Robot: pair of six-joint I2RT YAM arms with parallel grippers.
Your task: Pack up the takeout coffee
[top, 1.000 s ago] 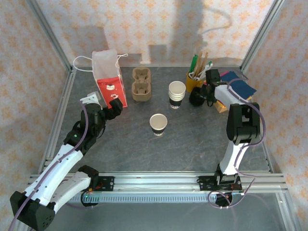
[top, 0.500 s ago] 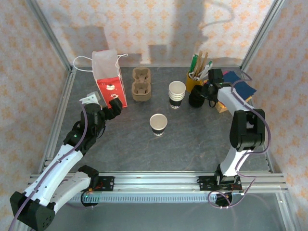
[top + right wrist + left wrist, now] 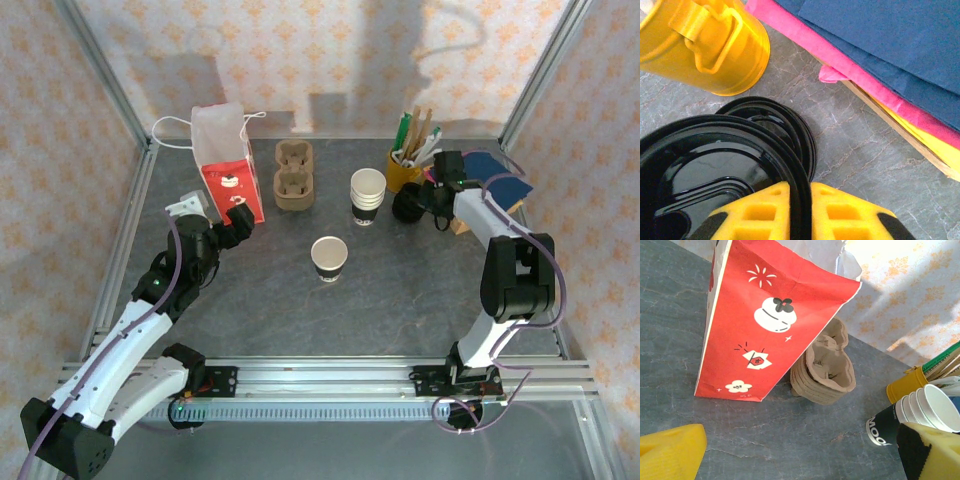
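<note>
Grey stone-look table, floral-papered walls, takeout coffee upright at table centre, left gripper beside red bag, fingers spread wide in wrist view, right gripper pinching black lid rim, yellow cup just behind.

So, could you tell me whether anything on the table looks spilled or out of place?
Nothing spilled or tipped; the coffee cup stands upright. Only the pink napkin has a crumpled corner poking out.

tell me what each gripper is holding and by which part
The right gripper pinches a black plastic lid by its rim, one finger either side. The left gripper is open and holds nothing.
</note>
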